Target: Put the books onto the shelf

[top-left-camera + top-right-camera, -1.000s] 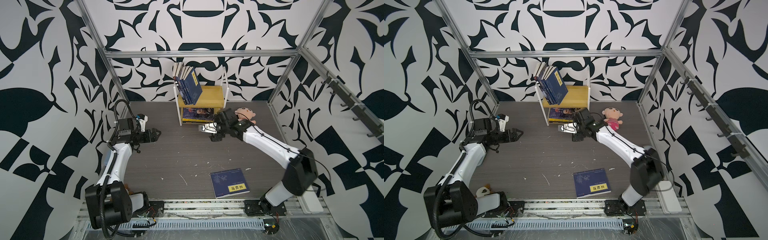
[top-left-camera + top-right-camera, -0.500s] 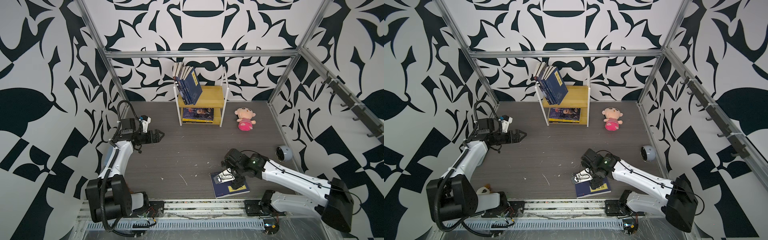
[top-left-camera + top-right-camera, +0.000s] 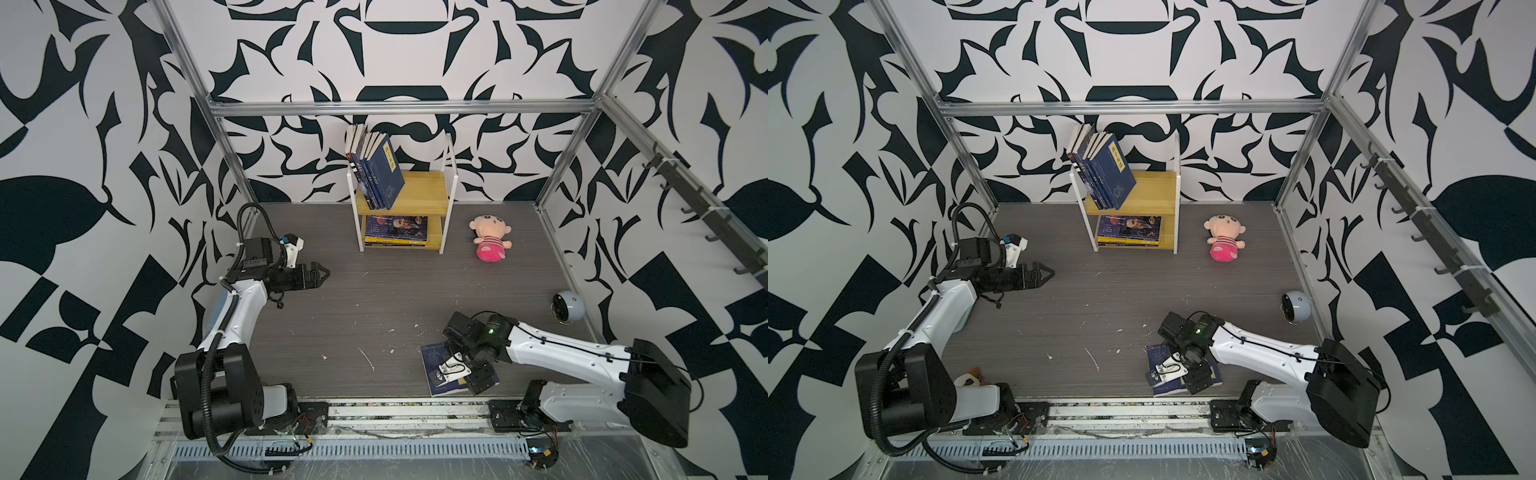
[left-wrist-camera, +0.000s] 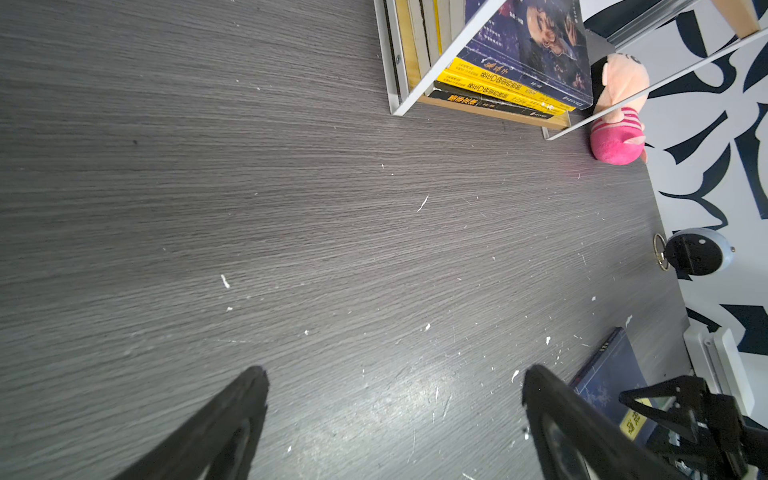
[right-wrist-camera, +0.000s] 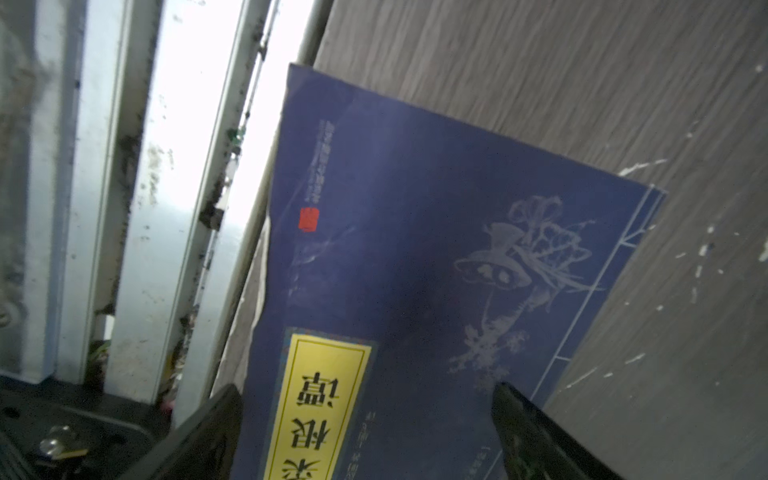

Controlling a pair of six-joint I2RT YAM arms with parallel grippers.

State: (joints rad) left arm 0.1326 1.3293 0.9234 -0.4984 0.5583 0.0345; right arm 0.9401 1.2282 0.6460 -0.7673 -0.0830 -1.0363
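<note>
Right tool point(image 5: 365, 390) wide above navy book point(image 5: 415, 228)

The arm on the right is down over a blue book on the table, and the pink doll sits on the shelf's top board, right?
Not quite. The pink doll lies on the table beside the shelf, not on its top board; both top views show it. The right gripper is indeed over the blue book.
</note>
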